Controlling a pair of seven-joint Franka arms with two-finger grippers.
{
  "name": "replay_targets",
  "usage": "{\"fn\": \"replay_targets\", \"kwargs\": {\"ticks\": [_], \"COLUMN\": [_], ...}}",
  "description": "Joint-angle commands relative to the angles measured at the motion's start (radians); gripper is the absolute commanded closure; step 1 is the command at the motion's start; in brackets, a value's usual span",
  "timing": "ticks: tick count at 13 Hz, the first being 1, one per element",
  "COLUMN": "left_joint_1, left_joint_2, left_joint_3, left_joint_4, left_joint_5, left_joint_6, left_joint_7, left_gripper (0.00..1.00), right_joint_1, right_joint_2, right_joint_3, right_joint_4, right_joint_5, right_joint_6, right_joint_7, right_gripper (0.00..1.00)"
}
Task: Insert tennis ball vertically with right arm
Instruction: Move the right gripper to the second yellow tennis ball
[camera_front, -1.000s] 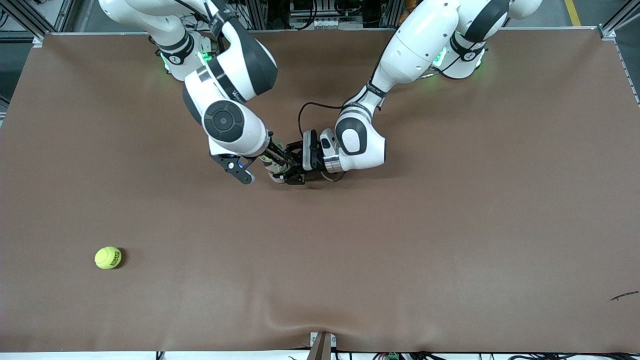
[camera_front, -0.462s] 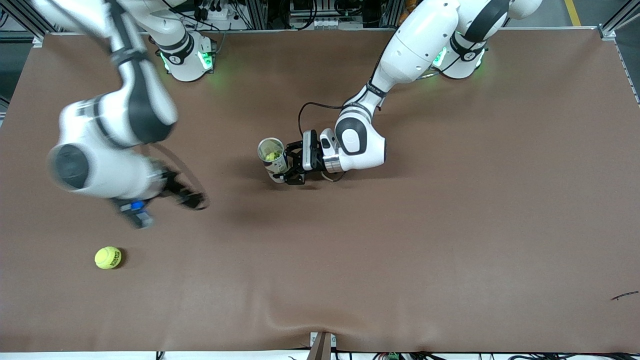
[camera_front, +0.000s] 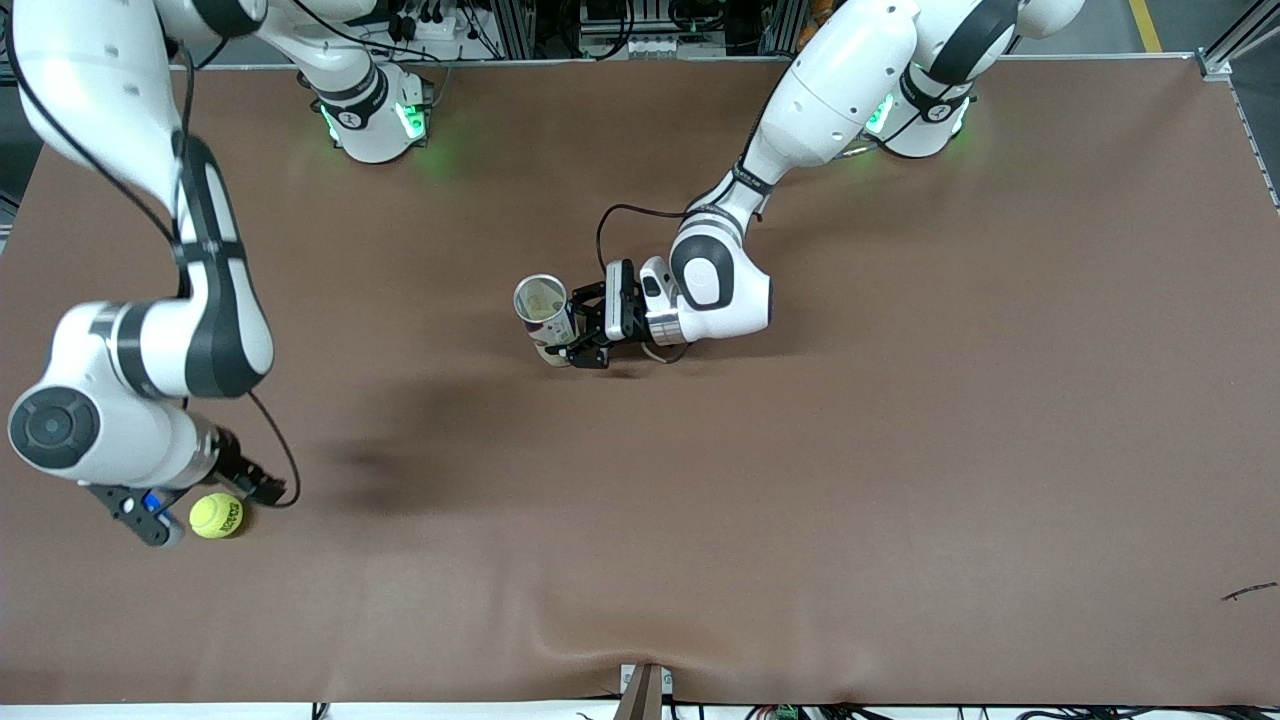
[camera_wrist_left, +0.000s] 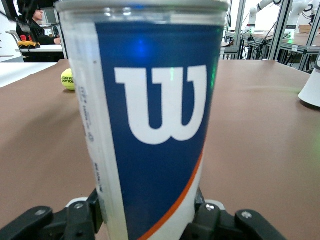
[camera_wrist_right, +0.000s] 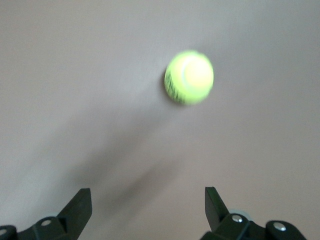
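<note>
Yellow-green, the tennis ball (camera_front: 216, 515) lies on the brown table cover (camera_front: 800, 500), well apart from the upright blue-and-white ball can (camera_front: 542, 318) and nearer the front camera, toward the right arm's end. The right gripper (camera_front: 205, 497) hangs in the air over the cover just beside the ball, its fingers (camera_wrist_right: 80, 206) spread wide with nothing between them. The left gripper (camera_front: 572, 335) clamps the can low on its sides, open mouth upward.
</note>
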Motion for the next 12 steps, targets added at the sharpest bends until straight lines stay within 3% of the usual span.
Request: {"fn": "replay_targets", "kwargs": {"ticks": [1, 4, 8, 12], "left_joint_1": [-0.005, -0.004, -0.002, -0.002], "left_joint_2": [0.019, 0.019, 0.021, 0.019], "left_joint_3": [0.004, 0.004, 0.004, 0.004], "left_joint_4": [0.004, 0.004, 0.004, 0.004], "left_joint_5": [-0.029, -0.029, -0.029, -0.034], "left_joint_6": [0.012, 0.012, 0.012, 0.012], "left_joint_7": [0.053, 0.053, 0.053, 0.053], "left_gripper": [0.44, 0.40, 0.23, 0.23], "right_joint_1": [-0.099, -0.150, -0.170, -0.181], "right_joint_2": [0.087, 0.148, 0.207, 0.225], "right_joint_3": [0.023, 0.023, 0.025, 0.025], "right_joint_4": [0.094, 0.127, 0.127, 0.117], "right_joint_5": [-0.031, -0.031, -0.021, 0.063], "right_joint_6": [0.060, 0.150, 0.244, 0.229], "right_joint_7": [-0.046, -0.048, -0.037, -0.037], "right_gripper": [0.00, 0.00, 0.00, 0.00]}}
